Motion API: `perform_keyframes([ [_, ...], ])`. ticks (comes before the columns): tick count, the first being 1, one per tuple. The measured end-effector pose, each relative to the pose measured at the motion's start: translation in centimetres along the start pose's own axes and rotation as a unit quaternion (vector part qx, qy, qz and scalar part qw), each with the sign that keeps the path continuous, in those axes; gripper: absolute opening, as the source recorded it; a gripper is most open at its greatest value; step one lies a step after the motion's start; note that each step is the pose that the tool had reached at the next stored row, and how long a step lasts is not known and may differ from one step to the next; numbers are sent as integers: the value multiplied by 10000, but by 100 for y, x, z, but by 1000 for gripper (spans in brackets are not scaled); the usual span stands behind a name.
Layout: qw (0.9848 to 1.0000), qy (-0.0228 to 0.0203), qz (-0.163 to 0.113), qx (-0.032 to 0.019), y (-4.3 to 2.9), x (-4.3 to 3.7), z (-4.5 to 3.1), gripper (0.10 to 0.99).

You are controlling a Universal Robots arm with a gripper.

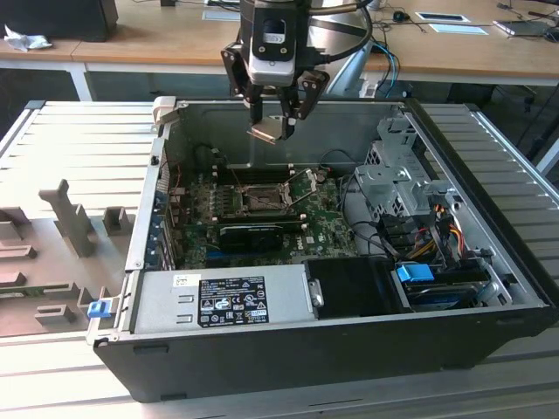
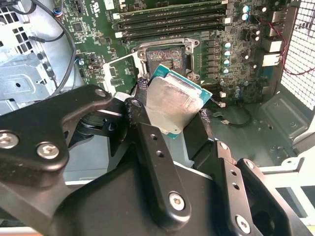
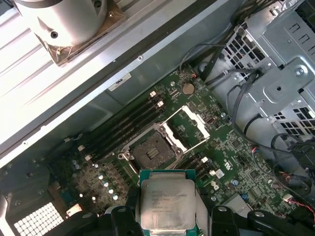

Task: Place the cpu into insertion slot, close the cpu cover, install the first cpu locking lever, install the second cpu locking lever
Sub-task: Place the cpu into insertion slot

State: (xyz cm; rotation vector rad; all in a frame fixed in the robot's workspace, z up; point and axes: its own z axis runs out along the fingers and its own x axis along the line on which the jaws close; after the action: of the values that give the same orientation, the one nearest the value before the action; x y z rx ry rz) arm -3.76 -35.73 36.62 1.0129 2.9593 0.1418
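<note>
We see pincer [image 1: 273, 127] clenched on the cpu [image 3: 167, 206], held tilted in the air over the open case [image 1: 288, 353], near its back wall. Slot [image 3: 151, 149] sits mid-board, bare, cover [image 3: 191, 129] flipped open beside it.

Flat square cpu [image 3: 167, 204]: pale silver metal face, teal-green edge. Jaws black. Square insertion slot [image 3: 153, 150]: dark centre, silvery rim. Thin metal cpu cover [image 3: 198, 119]: silver-grey. Circuit board [image 3: 231, 147]: green. Computer case [image 1: 349, 349]: black. Plastic clip [image 1: 99, 308]: blue. Ribbed metal table [image 1: 79, 131]: grey, striped.
</note>
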Motion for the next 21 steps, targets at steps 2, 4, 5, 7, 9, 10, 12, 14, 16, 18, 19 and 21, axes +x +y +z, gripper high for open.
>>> perform_keyframes([
  [2, 10000, -5, 51, -1, 0, 0, 0, 537],
  [4, 10000, -7, 84, -1, 0, 0, 0, 537],
  [5, 9999, -9, 101, -2, 0, 0, 1, 537],
  [7, 9999, -14, 154, -3, 0, 0, 1, 537],
  [9, 9998, -18, 202, -4, 0, 0, 1, 537],
  [10, 9998, -19, 219, -4, 0, 0, 1, 537],
  [12, 9996, -25, 281, -5, 0, 0, 2, 537],
  [14, 9995, -28, 316, -6, 0, 0, 2, 537],
  [16, 9994, -32, 355, -7, 0, 0, 3, 537],
  [18, 9992, -35, 397, -7, 0, 0, 3, 537],
  [19, 9991, -38, 420, -8, 0, 0, 3, 537],
  [21, 9989, -41, 458, -9, 0, 0, 3, 537],
])
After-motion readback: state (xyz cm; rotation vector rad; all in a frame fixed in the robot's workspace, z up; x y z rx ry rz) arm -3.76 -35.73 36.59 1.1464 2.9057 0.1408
